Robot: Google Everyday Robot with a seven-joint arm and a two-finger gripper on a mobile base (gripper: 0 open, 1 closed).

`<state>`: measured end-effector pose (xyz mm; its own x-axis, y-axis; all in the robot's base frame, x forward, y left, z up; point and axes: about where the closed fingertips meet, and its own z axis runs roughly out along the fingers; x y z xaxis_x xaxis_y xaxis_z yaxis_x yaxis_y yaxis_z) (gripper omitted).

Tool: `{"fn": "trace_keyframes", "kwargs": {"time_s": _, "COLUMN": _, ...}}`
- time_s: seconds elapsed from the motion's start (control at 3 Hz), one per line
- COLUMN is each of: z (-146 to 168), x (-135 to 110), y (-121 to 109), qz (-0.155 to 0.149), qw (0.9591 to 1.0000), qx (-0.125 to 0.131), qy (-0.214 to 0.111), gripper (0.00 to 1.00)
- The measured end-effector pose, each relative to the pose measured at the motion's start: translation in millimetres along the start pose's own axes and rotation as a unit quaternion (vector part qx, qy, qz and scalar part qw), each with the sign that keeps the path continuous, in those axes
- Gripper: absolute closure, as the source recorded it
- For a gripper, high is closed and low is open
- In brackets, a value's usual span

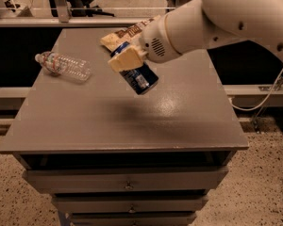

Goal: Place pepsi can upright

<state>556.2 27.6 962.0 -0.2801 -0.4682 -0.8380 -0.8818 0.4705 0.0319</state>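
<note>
The pepsi can (140,79) is a small blue can, held tilted in the air above the middle of the grey table top (108,121). My gripper (120,51) is shut on the can, its two cream-coloured fingers (127,59) clamped on the can's upper part. The can's lower end points down and to the right, well clear of the surface. Its shadow lies on the table below it. My white arm reaches in from the upper right.
A clear plastic water bottle (62,66) lies on its side at the table's left rear. A snack packet (132,31) lies at the back behind the gripper. The table is a drawer cabinet; its front edge (122,149) is near.
</note>
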Motion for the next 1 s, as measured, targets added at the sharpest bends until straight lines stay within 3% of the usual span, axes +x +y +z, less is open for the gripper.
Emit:
{"fn": "trace_keyframes", "kwargs": {"time_s": 0.33, "z": -20.1, "x": -2.1, "y": -6.7, "qz": 0.011, "qw": 0.9933, "qx": -0.054, "qy": -0.101, "gripper": 1.0}}
{"fn": "trace_keyframes", "kwargs": {"time_s": 0.67, "z": -40.9, "x": 2.1, "y": -4.3, "qz": -0.016, "qw": 0.9794, "qx": -0.089, "qy": -0.181, "gripper": 1.0}}
{"fn": "trace_keyframes", "kwargs": {"time_s": 1.0, "z": -57.9, "x": 12.7, "y": 8.1, "qz": -0.067, "qw": 0.9592, "qx": -0.105, "qy": -0.254, "gripper": 1.0}}
